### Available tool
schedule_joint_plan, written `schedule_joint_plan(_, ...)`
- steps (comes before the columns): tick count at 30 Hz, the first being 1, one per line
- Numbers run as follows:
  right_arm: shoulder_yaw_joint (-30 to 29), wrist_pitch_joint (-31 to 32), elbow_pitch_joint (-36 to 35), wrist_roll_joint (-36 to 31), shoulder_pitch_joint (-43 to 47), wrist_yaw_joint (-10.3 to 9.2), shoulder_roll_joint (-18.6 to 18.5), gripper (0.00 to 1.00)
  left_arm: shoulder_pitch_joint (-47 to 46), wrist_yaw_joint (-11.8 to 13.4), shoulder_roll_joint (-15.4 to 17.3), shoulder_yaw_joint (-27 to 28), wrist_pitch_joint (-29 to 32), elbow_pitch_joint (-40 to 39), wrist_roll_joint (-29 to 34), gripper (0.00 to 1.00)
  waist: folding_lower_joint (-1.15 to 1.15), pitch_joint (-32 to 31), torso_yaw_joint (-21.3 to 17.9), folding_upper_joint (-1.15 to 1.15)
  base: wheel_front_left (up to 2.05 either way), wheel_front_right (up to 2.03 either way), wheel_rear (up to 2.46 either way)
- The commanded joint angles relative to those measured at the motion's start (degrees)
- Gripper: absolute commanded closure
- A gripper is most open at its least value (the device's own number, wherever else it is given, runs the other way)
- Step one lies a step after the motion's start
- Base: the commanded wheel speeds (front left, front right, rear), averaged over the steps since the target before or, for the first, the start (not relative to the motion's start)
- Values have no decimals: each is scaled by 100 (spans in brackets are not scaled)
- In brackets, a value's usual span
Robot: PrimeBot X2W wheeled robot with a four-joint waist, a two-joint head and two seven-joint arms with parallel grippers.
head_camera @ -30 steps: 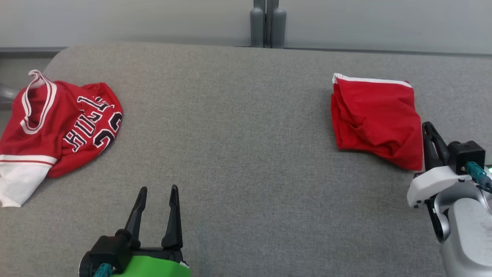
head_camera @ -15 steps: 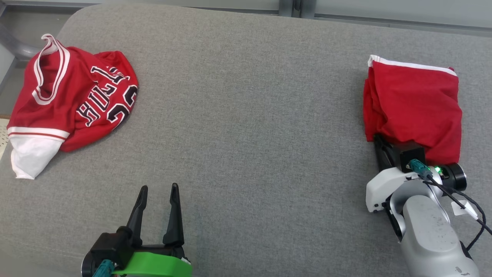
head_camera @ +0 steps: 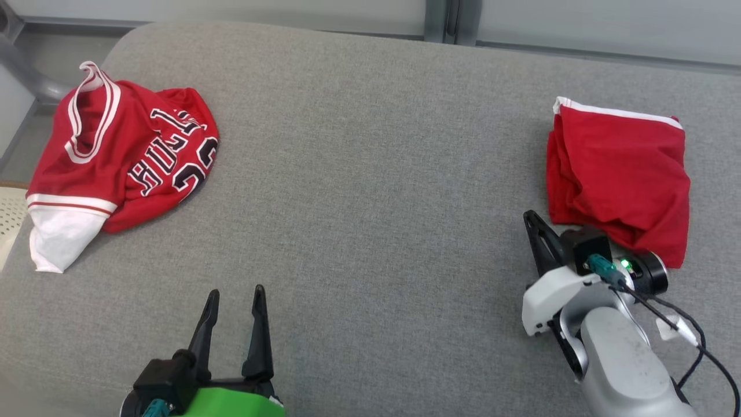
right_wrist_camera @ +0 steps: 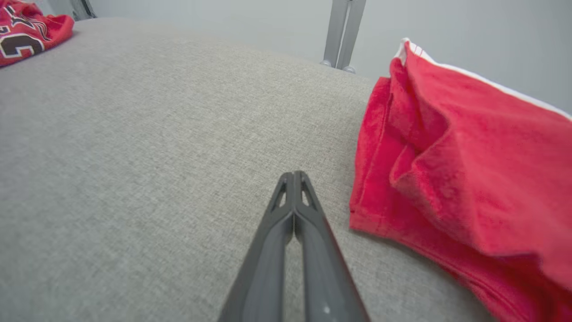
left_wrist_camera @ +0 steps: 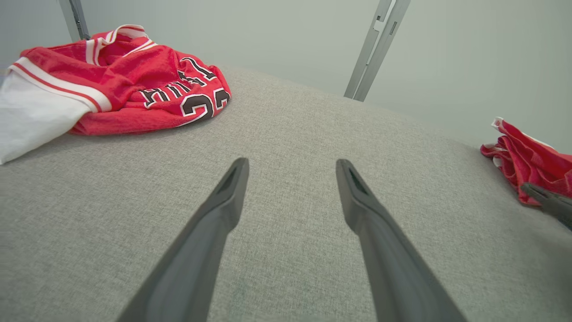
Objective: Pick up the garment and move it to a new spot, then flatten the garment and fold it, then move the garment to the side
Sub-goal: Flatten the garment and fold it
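A crumpled red jersey garment (head_camera: 127, 156) with black lettering and a white hem lies at the far left of the grey table; it also appears in the left wrist view (left_wrist_camera: 134, 85) and the right wrist view (right_wrist_camera: 27, 31). A folded plain red garment (head_camera: 622, 174) with a white edge lies at the far right (right_wrist_camera: 469, 156) (left_wrist_camera: 527, 156). My right gripper (head_camera: 531, 219) is shut and empty, with its tips (right_wrist_camera: 292, 175) on the cloth surface just left of the folded garment's near corner. My left gripper (head_camera: 236, 292) stands open and empty near the front edge (left_wrist_camera: 291, 165).
The grey fabric-covered table (head_camera: 370, 174) has a rounded far-left corner. A metal post (head_camera: 448, 20) rises behind its back edge against a pale wall. A pale perforated object (head_camera: 8, 208) sits beyond the left edge. A black cable (head_camera: 689, 341) hangs off my right wrist.
The head view has shifted. My right gripper, half a second ago tucked at the folded garment's near edge, now stands clear to its left, still shut. The left gripper has moved only slightly.
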Motion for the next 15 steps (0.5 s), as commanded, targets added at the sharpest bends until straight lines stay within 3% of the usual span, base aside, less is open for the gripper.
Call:
schedule_joint_plan(1,21,-16,-367,183,346,-6,-15,100,160,38,12,74,0,3,31,0,0,-347,-80,0,0,0,0)
schedule_joint_plan(6,-144,-16,-1669,532,1301,-7,-175,100,485,-33,12,278,0,-1,205,0,0,-837,-280,0,0,0,0)
schedule_joint_plan(7,-243,-17,-1985,587,1537,-6,-239,71,548,-72,12,319,0,3,239,0,0,-917,-325,0,0,0,0)
schedule_joint_plan(8,-290,-16,-2239,645,1705,-6,-275,51,592,-94,11,359,0,10,284,0,0,-994,-364,0,0,0,0)
schedule_joint_plan(9,-423,-16,-2586,725,1955,-6,-351,0,657,-142,11,422,0,30,344,0,0,-1081,-414,0,0,0,0)
schedule_joint_plan(15,-1040,-17,-3196,1011,2813,-6,-674,0,787,-372,12,619,0,159,580,0,0,-1332,-542,0,0,0,0)
